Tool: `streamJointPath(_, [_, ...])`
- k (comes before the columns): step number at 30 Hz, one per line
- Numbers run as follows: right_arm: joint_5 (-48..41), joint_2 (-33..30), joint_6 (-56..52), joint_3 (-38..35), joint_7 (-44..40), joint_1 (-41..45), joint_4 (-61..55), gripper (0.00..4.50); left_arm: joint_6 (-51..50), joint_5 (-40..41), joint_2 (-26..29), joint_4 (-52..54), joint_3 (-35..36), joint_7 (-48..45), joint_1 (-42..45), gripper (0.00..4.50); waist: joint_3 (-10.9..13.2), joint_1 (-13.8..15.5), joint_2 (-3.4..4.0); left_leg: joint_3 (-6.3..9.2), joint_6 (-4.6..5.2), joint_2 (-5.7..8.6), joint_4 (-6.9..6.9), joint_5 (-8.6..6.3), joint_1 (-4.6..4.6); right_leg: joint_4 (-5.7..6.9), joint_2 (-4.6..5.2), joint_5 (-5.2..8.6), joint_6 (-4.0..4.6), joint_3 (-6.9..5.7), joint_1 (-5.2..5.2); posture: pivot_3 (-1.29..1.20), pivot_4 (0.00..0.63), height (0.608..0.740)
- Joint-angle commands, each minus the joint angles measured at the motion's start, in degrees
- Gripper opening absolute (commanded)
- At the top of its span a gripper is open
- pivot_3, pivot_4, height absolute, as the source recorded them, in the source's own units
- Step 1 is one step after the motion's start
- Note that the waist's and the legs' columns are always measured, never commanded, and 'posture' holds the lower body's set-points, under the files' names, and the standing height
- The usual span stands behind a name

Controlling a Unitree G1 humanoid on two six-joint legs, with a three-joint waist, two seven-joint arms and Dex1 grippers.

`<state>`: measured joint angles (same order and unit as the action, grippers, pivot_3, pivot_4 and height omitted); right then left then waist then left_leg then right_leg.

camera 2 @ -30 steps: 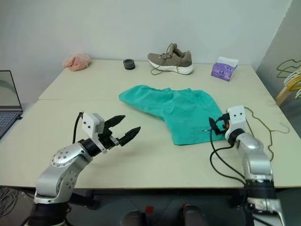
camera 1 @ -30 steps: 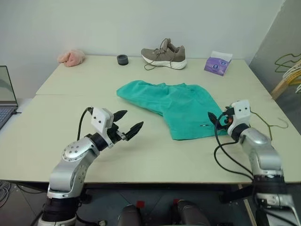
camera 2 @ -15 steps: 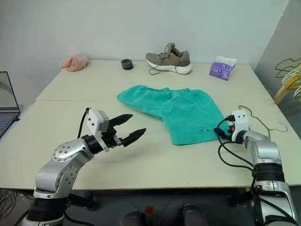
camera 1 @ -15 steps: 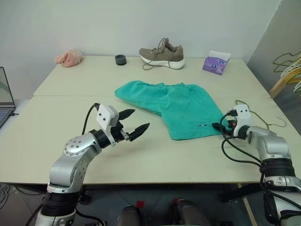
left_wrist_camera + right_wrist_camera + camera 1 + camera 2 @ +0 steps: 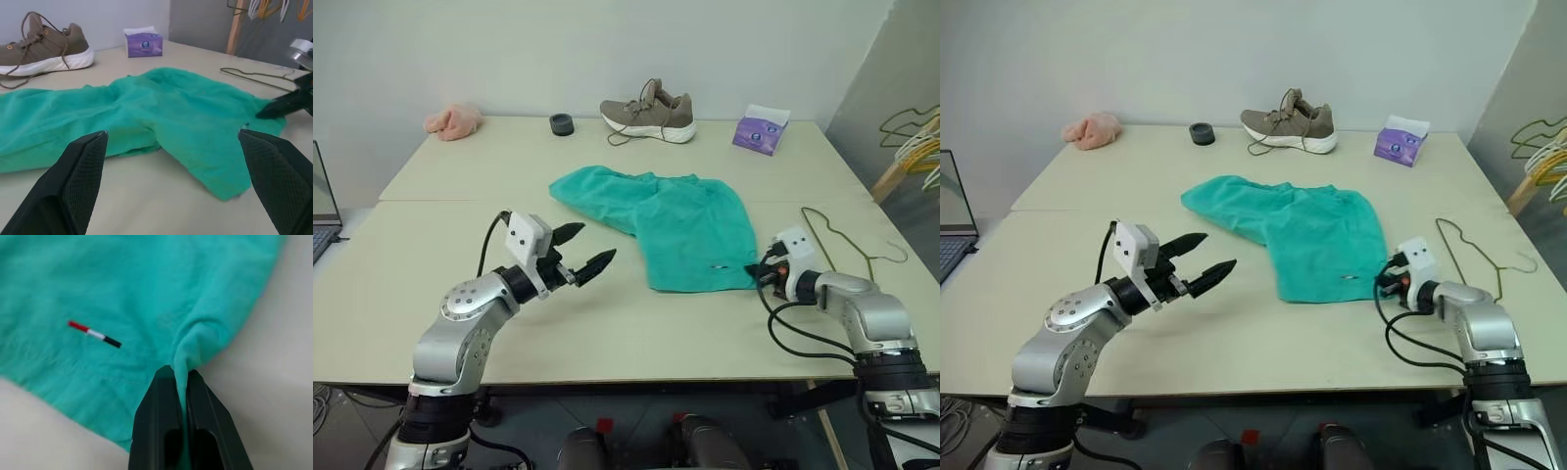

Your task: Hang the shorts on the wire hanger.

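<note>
Teal shorts (image 5: 671, 220) are pinched at their near right corner by the right gripper (image 5: 181, 382); the grasp step is under way. Next it must draw that corner left toward the middle of the table, while the left gripper (image 5: 579, 253) hovers spread.

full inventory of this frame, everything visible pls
shorts: 1, teal-green, mid-table, right corner pinched.
wire hanger: 1, olive-green, flat on the table right of the shorts.
sneaker: 1, grey-brown, far edge.
tissue pack: 1, purple, far right.
small round object: 1, dark, left of the sneaker.
cloth lump: 1, pink, far left corner.
laptop: 1, at the left edge.
bunched hangers: several, yellow, white, green, off-table right.
table: 1, beige.
left gripper: open, above the table.
right gripper: shut on the shorts' hem.
</note>
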<state>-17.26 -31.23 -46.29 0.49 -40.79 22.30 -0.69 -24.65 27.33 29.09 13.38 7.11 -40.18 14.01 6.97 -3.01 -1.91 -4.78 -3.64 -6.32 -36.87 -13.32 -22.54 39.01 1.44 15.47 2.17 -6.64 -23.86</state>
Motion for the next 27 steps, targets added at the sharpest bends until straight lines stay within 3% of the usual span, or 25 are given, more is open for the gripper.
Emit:
streamJointPath(1, [-3.5, 1.7, -2.5, 5.7, -3.4, 0.6, -9.9, 0.03, -0.7, 1.9, 0.7, 0.1, 2.1, 0.0, 2.5, 4.5, 0.0, -0.2, -0.01, 0.0, 0.0, -0.02, 0.0, 0.0, 0.0, 0.0, -0.02, 0.0, 0.0, 0.0, 0.0, -0.09, 0.084, 0.74])
streamJointPath(10, [0.5, 18.5, -1.6, 23.4, 2.5, 4.6, -11.6, 0.03, -2.3, 2.6, 2.3, -2.0, 2.6, -1.2, 5.8, 4.5, 0.0, -0.4, -0.03, 0.03, 0.0, -0.2, -0.03, 0.0, -0.26, 0.06, -0.22, -0.01, 0.01, -0.02, -0.26, -0.1, 0.082, 0.74])
streamJointPath(14, [3.2, 19.4, 3.4, 25.6, 2.8, 5.1, -11.7, 0.03, -3.0, 2.3, 3.0, -1.4, 1.4, -1.9, 5.2, 4.5, 0.0, -0.1, -0.04, 0.0, -0.03, -0.17, -0.07, -0.02, -0.34, -0.03, -0.17, -0.01, 0.01, -0.01, -0.26, -0.1, 0.083, 0.74])
streamJointPath(15, [4.7, 18.6, 5.4, 25.7, 3.1, 5.4, -11.8, 0.23, -3.3, 2.2, 3.1, -1.0, 1.0, -2.0, 4.8, 4.5, 0.0, 0.0, -0.04, 0.01, -0.03, -0.15, -0.07, -0.02, -0.34, -0.03, -0.15, -0.01, 0.01, -0.02, -0.26, -0.11, 0.084, 0.74])
streamJointPath(18, [7.1, 15.5, 9.3, 27.0, 1.2, 5.7, -13.6, 0.23, -4.2, 2.0, 3.4, -0.3, 0.0, -2.7, 3.9, 4.5, 0.0, 0.0, -0.04, 0.0, -0.04, -0.12, -0.1, -0.02, -0.33, -0.02, -0.11, -0.01, 0.01, -0.03, -0.25, -0.11, 0.085, 0.74])
streamJointPath(27, [-1.8, 5.8, 5.3, 23.5, -10.9, 5.2, -24.8, 2.9, -4.7, 1.4, 3.4, 1.2, -3.3, -3.6, 3.0, 4.5, 0.0, -0.4, -0.03, 0.05, -0.04, -0.19, -0.05, -0.02, -0.3, 0.0, -0.21, -0.01, 0.02, -0.06, -0.28, -0.12, 0.083, 0.74])
